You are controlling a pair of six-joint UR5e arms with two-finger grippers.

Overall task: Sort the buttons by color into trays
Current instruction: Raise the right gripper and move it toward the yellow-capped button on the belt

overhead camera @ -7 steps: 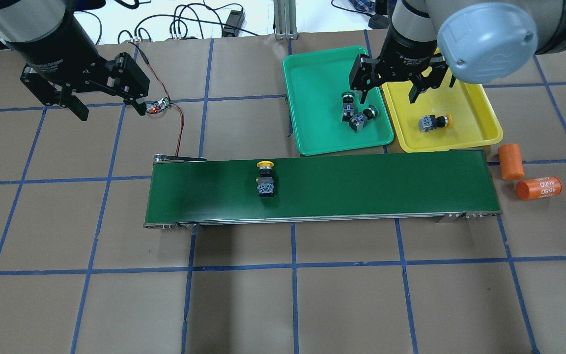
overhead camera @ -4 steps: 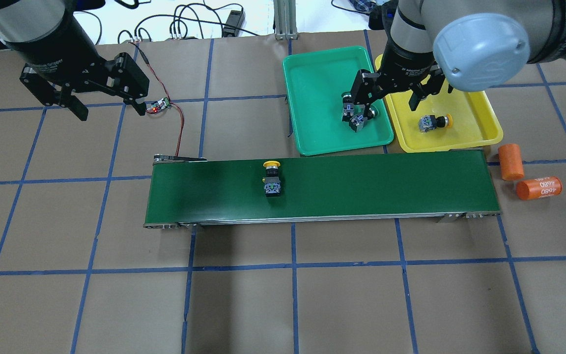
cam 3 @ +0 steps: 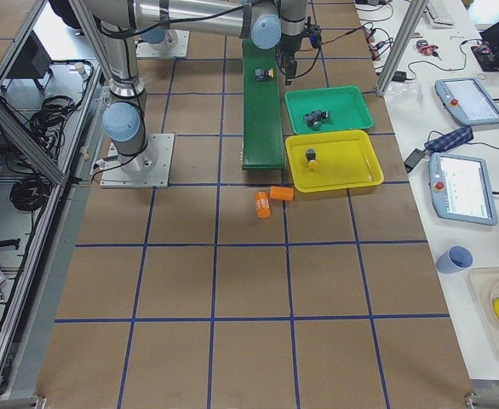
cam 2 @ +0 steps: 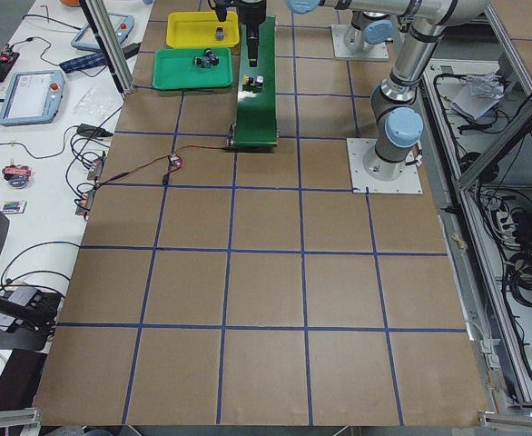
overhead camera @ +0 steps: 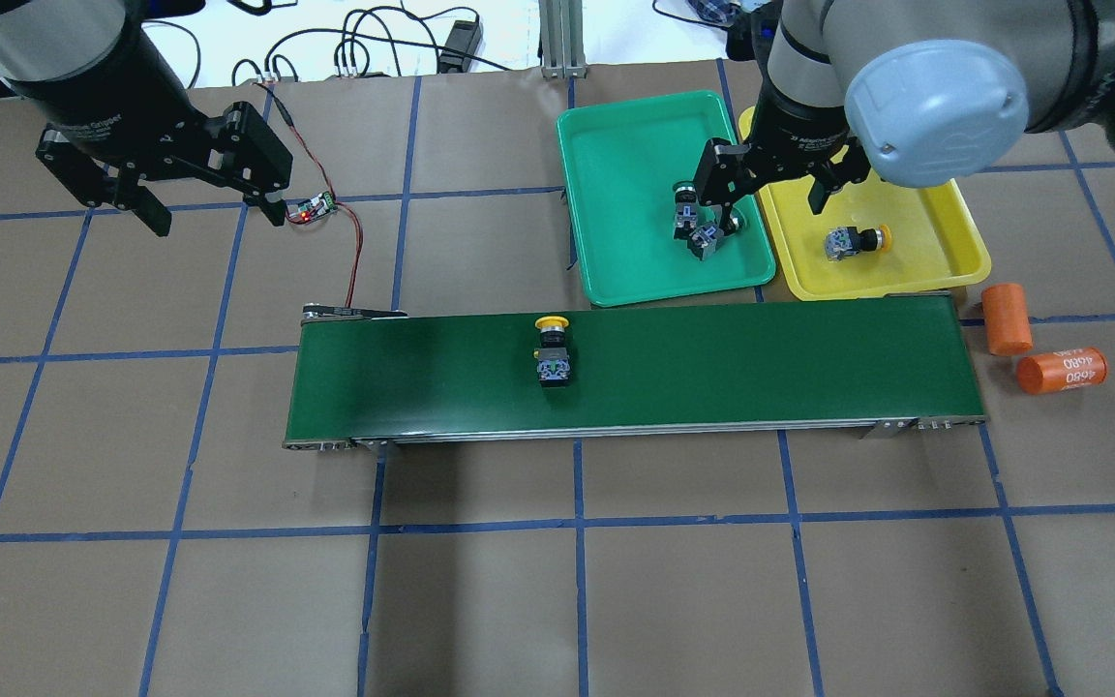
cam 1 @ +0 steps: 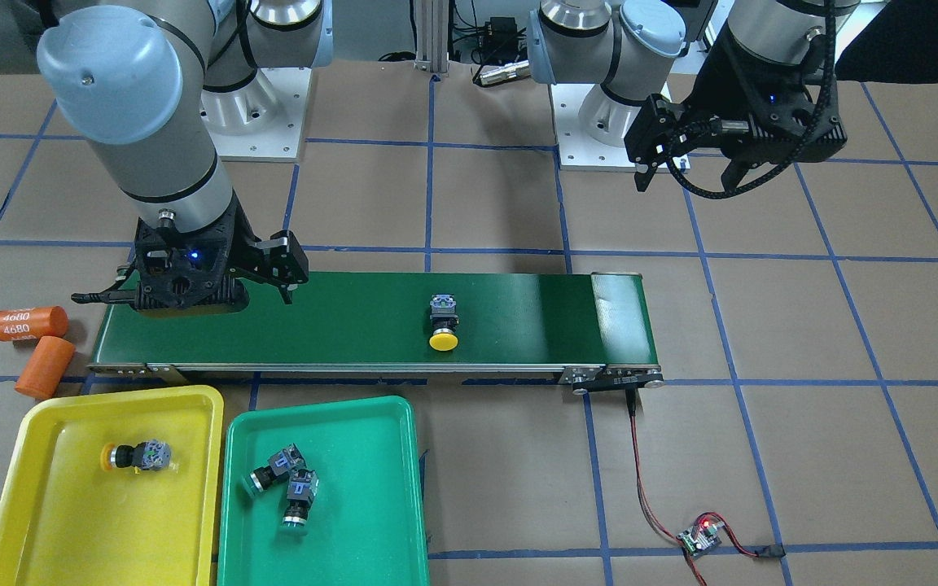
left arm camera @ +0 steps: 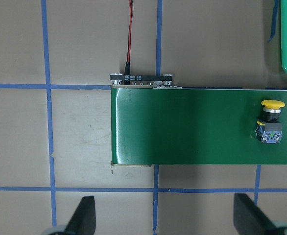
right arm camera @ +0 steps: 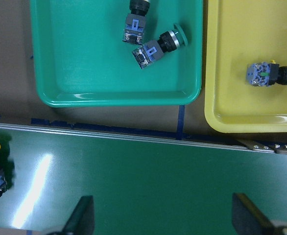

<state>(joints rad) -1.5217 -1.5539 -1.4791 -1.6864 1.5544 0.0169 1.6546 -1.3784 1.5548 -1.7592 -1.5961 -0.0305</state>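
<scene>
- Mid-belt (overhead camera: 761, 368): yellow button (overhead camera: 552, 350), on its side.
- In green tray (overhead camera: 616, 174): two green buttons (cam 1: 273, 472), touching.
- In yellow tray (overhead camera: 906, 271): second yellow button (overhead camera: 856, 240).
- Over belt's end by the trays: right gripper (overhead camera: 770, 208), spread, empty.
- By circuit board (overhead camera: 314, 206): left gripper (overhead camera: 217, 221), spread, empty.
- Beside yellow tray: orange cylinders (overhead camera: 1007, 319).

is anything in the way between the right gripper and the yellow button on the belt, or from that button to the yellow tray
Nothing visible. The belt is bare between the yellow button and the open right gripper. Toward the yellow tray, only a corner of the low green tray lies near the straight line.
</scene>
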